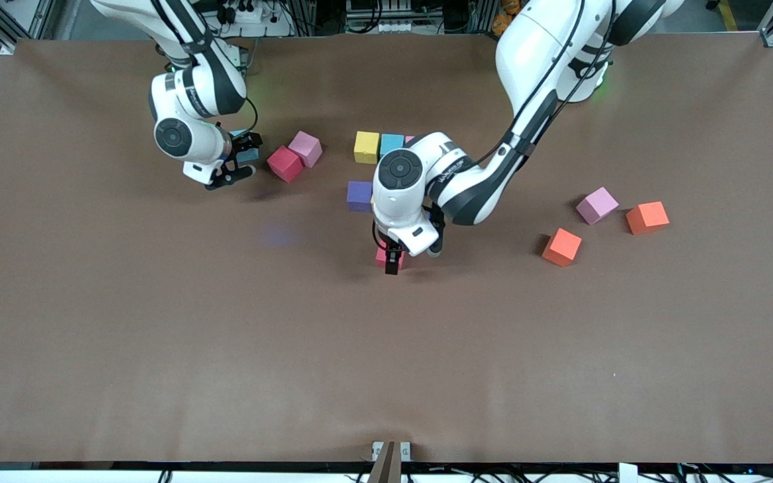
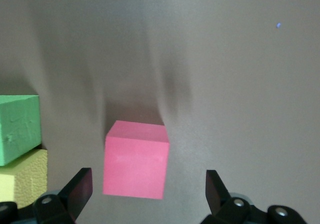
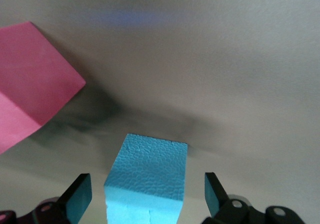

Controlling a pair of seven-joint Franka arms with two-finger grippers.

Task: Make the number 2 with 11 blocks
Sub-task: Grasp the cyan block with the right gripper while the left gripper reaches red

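Mid-table a yellow block (image 1: 366,146), a sky blue block (image 1: 392,143) and a sliver of pink form a row, and a purple block (image 1: 359,196) lies nearer the camera. The left arm hides the rest, so no whole number 2 can be made out. My left gripper (image 1: 392,258) (image 2: 147,191) stands open above a pink block (image 1: 381,257) (image 2: 136,159) without touching it. Beside that lie a green block (image 2: 17,126) and a yellow block (image 2: 22,176). My right gripper (image 1: 245,156) (image 3: 145,194) stands open astride a sky blue block (image 1: 250,158) (image 3: 147,176), with gaps on both sides.
A red block (image 1: 284,163) (image 3: 30,84) and a pink block (image 1: 306,147) lie close beside the right gripper. On the left arm's side of the table lie two orange blocks (image 1: 561,246) (image 1: 647,217) and a lilac-pink block (image 1: 596,204). Brown table (image 1: 225,349) stretches toward the camera.
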